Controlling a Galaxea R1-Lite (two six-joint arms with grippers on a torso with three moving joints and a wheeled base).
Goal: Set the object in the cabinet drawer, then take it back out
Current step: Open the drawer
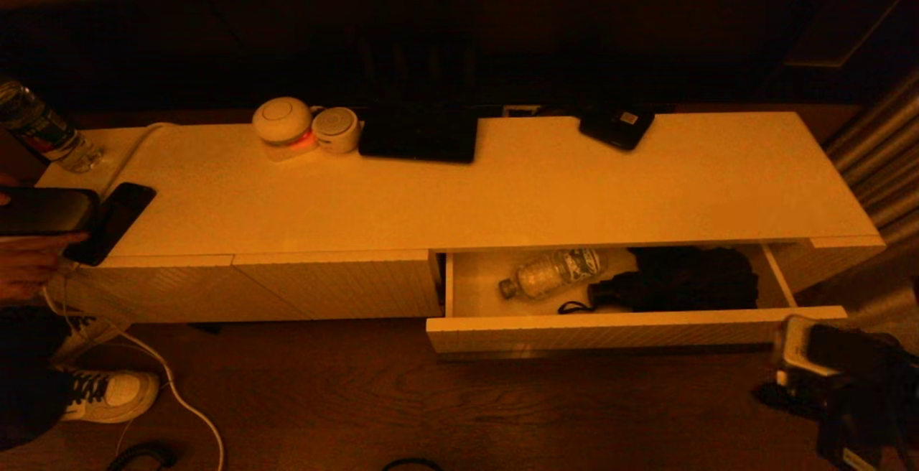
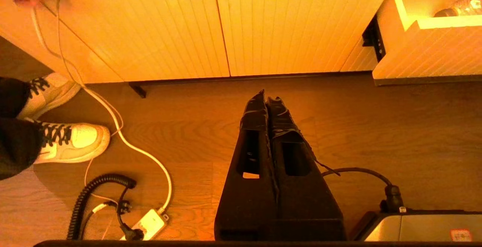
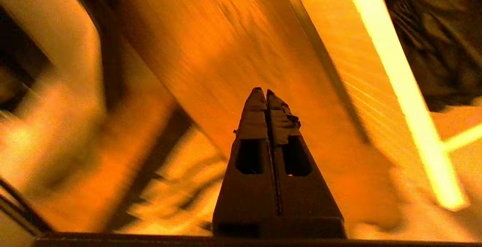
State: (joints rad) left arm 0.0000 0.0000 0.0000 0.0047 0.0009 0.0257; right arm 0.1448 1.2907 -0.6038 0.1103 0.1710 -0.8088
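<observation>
Both grippers pinched empty: right (image 3: 266, 90) by open cabinet drawer (image 1: 632, 329), left (image 2: 266, 98) over floor.

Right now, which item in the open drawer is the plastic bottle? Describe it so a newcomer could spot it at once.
Find the long white cabinet; at its right end the cabinet drawer is pulled open. Inside it, toward the left, the plastic bottle lies on its side, cap toward the closed ribbed panels. It is clear and labelled, unlike the black folded umbrella beside it.
</observation>
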